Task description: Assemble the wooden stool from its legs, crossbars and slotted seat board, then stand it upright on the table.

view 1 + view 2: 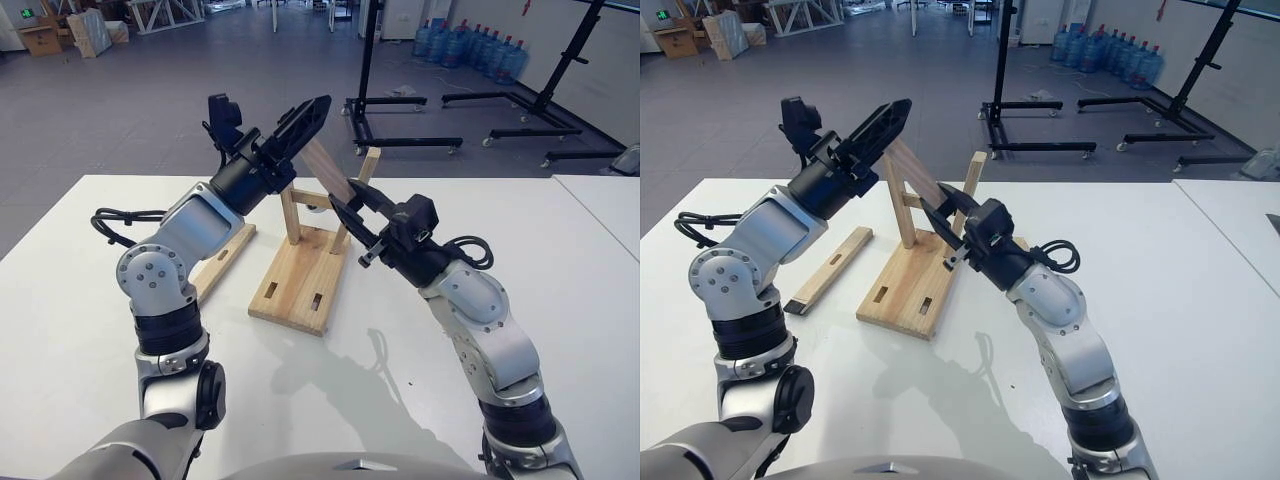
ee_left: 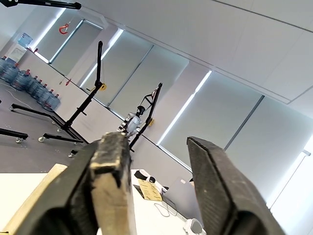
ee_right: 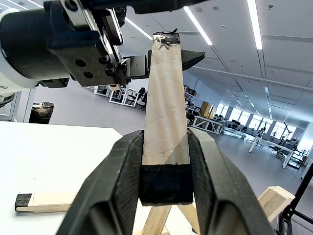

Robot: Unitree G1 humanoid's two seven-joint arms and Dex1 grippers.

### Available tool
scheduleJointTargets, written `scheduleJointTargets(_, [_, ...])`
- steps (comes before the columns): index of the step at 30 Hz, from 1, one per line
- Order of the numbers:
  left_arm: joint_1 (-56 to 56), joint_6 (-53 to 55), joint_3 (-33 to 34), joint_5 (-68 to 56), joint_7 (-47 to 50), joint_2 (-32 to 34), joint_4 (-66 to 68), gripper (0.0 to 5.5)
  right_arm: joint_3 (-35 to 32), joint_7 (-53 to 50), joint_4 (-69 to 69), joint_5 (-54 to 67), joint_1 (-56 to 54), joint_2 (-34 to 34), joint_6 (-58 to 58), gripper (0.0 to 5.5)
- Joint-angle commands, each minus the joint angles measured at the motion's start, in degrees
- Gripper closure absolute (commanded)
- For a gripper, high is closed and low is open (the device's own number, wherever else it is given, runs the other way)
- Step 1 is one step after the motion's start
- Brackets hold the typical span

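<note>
The slotted seat board (image 1: 295, 285) lies flat mid-table with two legs (image 1: 290, 215) (image 1: 368, 165) standing in it, joined by a crossbar (image 1: 305, 197). Above it a loose wooden leg (image 1: 325, 170) slants in the air. My right gripper (image 1: 342, 197) is shut on its lower part, seen close in the right wrist view (image 3: 165, 98). My left gripper (image 1: 305, 125) is open at the leg's upper end; the wood (image 2: 115, 186) rests against one finger, the other finger (image 2: 215, 186) stands apart. Another slotted wooden piece (image 1: 222, 262) lies flat left of the board.
A black cable (image 1: 115, 222) loops out from the left arm, above the table. A second white table (image 1: 600, 200) adjoins at the right. Black wheeled stands (image 1: 400, 140) sit on the floor beyond the far edge. The near half of the table is bare.
</note>
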Motion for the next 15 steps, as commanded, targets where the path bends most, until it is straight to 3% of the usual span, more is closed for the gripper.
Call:
scheduleJointTargets(1, [0.89,-0.73,-0.55,0.14,-0.19,1.75,0.13,3.64,-0.09,-0.02,-0.71,-0.5,0.79,-0.13,0.77,4.21])
scheduleJointTargets(10, [1.11,-1.22,-0.55,-1.44,0.45,3.4,-0.54,5.07,-0.36,-1.3,-0.18,-2.32,0.72,0.3,0.26,4.21])
scheduleJointTargets(15, [1.13,-1.77,-0.98,-1.31,0.66,3.25,-0.78,5.1,0.0,-1.19,0.07,-2.69,0.93,0.44,0.32,4.21])
